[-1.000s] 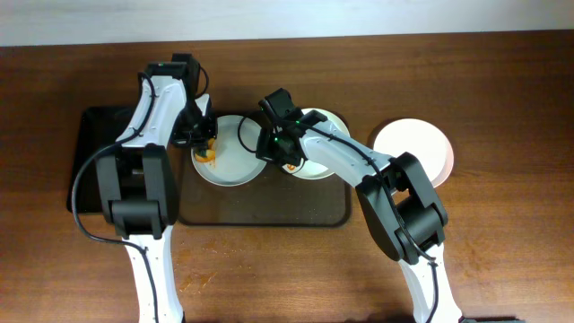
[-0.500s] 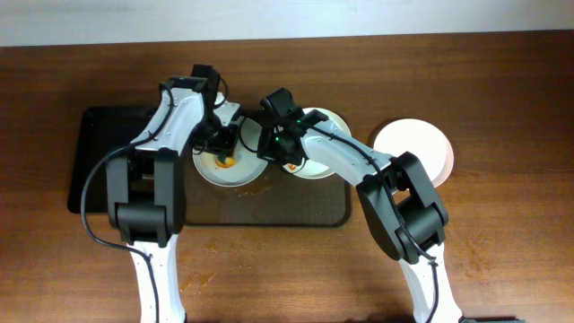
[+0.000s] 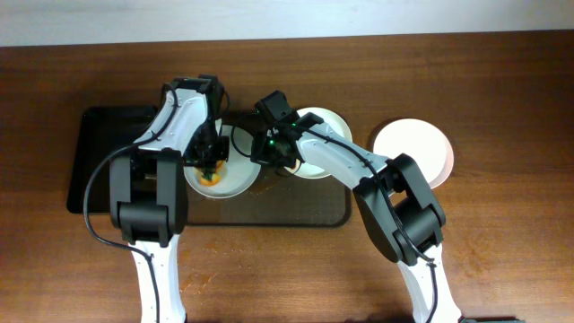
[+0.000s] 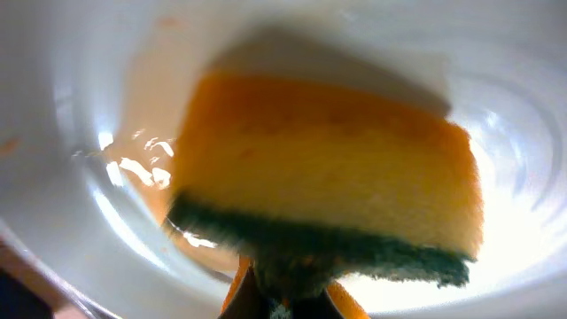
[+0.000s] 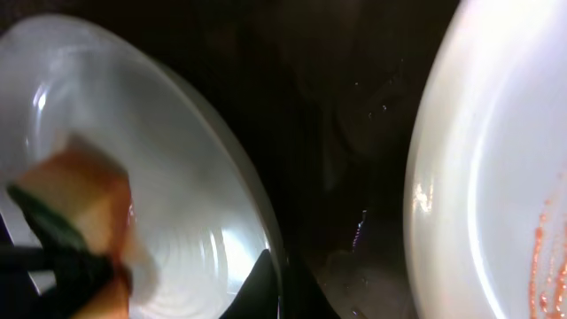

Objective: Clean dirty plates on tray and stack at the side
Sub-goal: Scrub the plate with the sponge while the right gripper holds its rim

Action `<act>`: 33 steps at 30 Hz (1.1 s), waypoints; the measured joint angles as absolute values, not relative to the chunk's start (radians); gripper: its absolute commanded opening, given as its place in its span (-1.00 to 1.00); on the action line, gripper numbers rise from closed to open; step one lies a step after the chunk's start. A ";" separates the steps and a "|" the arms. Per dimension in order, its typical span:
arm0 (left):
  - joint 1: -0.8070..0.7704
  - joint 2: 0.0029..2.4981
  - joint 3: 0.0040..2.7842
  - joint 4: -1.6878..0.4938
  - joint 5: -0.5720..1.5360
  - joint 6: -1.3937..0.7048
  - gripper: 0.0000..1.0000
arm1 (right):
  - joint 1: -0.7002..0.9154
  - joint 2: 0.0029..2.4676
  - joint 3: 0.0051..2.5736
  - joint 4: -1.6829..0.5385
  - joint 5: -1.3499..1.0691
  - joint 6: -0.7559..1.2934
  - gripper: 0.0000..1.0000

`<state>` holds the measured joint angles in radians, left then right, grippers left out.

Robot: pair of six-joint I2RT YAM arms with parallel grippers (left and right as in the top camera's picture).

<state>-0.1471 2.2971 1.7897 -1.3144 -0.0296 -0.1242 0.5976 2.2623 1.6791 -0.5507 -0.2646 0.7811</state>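
A white plate (image 3: 235,170) lies at the left of the dark tray (image 3: 305,211). My left gripper (image 3: 210,169) is shut on a yellow-and-green sponge (image 4: 337,190) and presses it into this plate, where orange-brown sauce is smeared (image 4: 151,168). My right gripper (image 3: 260,152) is shut on the right rim of the same plate (image 5: 266,257); the sponge also shows in the right wrist view (image 5: 80,221). A second plate (image 3: 325,148), pale with sauce streaks (image 5: 540,239), lies on the tray to the right. A third white plate (image 3: 414,151) sits on the table right of the tray.
A smaller black tray (image 3: 100,152) lies at the far left, touching the dark tray. Small orange-brown spots (image 3: 258,190) mark the tray just right of the held plate. The bare wooden table (image 3: 502,233) spreads to the right and front.
My left gripper has swept the sponge from the plate's left edge to its middle, then down to its lower left. The plate has shifted slightly down-left. My right gripper keeps its grip on the rim.
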 measured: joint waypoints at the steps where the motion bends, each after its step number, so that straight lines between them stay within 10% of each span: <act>1: -0.144 2.299 1.789 -1.325 -0.009 -0.091 -0.99 | 0.598 2.262 1.679 -0.549 -0.264 0.778 -0.92; 24: -0.177 2.267 1.688 -0.854 -0.477 -0.411 -0.99 | 0.598 2.262 1.680 -0.518 -0.272 0.786 -0.91; 33: -0.164 2.266 1.720 -0.734 -0.019 0.170 -0.99 | 0.597 2.262 1.681 -0.541 -0.281 0.786 -0.91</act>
